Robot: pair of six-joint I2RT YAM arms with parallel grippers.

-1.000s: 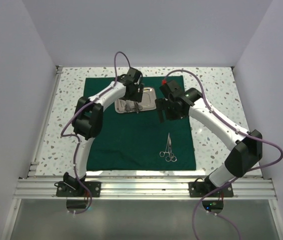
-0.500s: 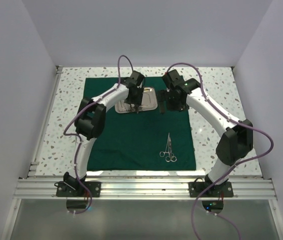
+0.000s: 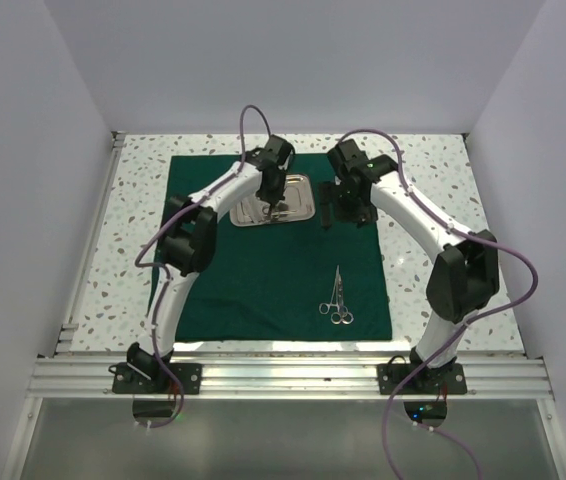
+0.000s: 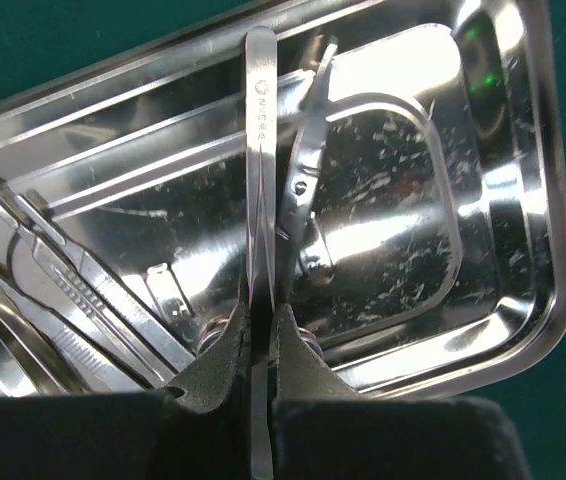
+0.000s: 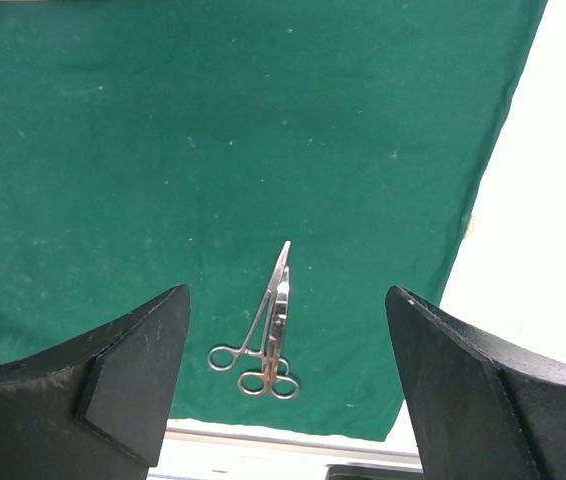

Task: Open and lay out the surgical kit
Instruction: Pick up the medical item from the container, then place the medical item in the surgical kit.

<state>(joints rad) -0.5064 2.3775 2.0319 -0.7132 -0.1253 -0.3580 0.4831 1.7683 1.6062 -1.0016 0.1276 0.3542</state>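
A dark green cloth (image 3: 263,275) lies spread flat on the table. Near its far edge sits a shiny steel tray (image 3: 298,205) (image 4: 503,180). My left gripper (image 3: 272,207) (image 4: 256,322) reaches down into the tray, shut on a pair of slim silver tweezers (image 4: 260,130). Curved scissors (image 4: 301,150) and flat-handled instruments (image 4: 73,290) lie beside them in the tray. Two ring-handled scissors (image 3: 337,299) (image 5: 268,335) lie together on the cloth's near right part. My right gripper (image 3: 344,212) (image 5: 287,292) hangs open over the cloth just right of the tray, holding nothing.
Speckled tabletop (image 3: 423,190) (image 5: 543,200) shows around the cloth. White walls close in the left, right and far sides. An aluminium rail (image 3: 283,375) carries the arm bases at the near edge. Purple cables loop above both wrists.
My left gripper has shut on the tweezers in the tray. The right arm has swung its gripper farther back, beside the tray.
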